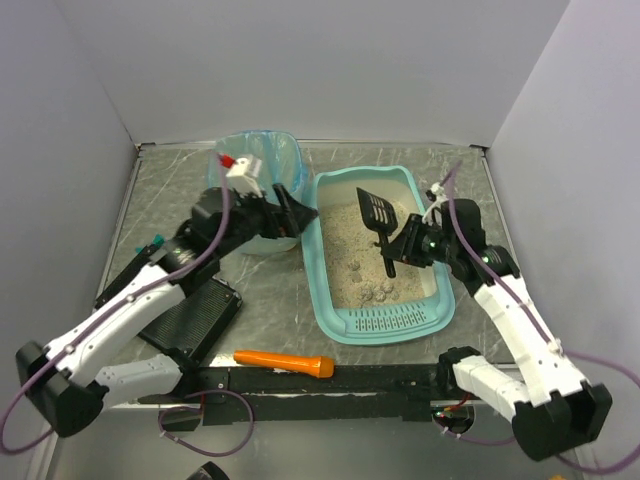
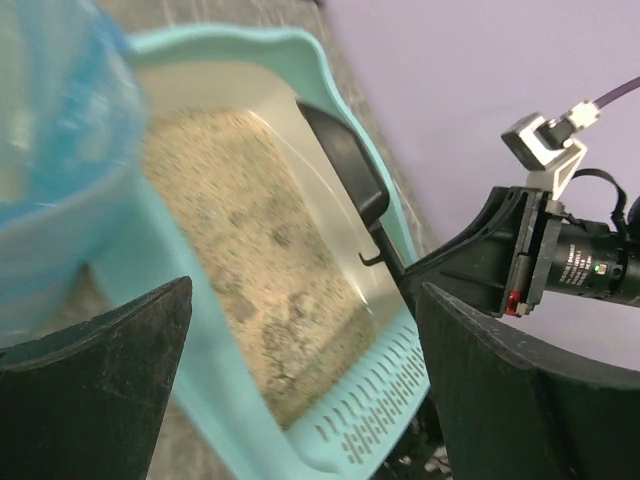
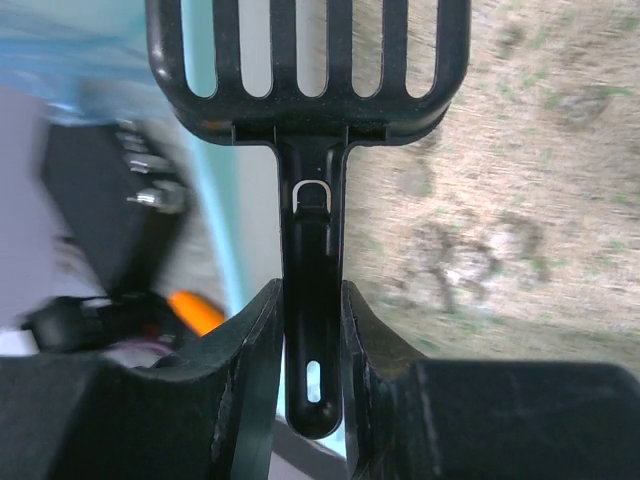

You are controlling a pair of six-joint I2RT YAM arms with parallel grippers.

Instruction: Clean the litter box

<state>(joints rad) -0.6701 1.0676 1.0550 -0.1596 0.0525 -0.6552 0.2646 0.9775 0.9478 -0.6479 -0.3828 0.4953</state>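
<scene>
**Layout.** The litter box point(image 1: 385, 325) lies centre-right in the top view, on the table point(image 1: 170, 190). Its long axis runs up the frame and its slotted lip is at the lower end, nearest the arm bases. Beige litter point(image 1: 350, 255) covers the floor. Several clumps point(image 1: 375, 292) sit low in the box, just above the lip.

**Right arm.** The right gripper point(image 3: 312, 310) is clamped on the handle of the black scoop point(image 1: 376, 210). In the wrist view both jaws press flat against the handle's sides, near its end. This grip leaves the whole slotted blade free to work. In the top view the blade is raised over the upper half of the box and well apart from the clumps. It appears empty, though the angle is poor.

**Left arm.** The left gripper point(image 1: 300, 212) reaches out with jaws wide apart and nothing between them. It is at frame centre, high above the gap between the blue-lined bin point(image 1: 258, 160) and the left wall of the box. It is moving toward the scoop to take hold of it.

**Other items.** The bin stands just beside the box's upper-left corner, so a loaded scoop has a short path to it. A black case point(image 1: 195, 315) and an orange tool point(image 1: 285, 361) lie lower left, away from the work.

**Status.** The waste is not yet lifted. The next move calls for the left gripper to close on the scoop's blade end, so the right can let go and regrip.
</scene>
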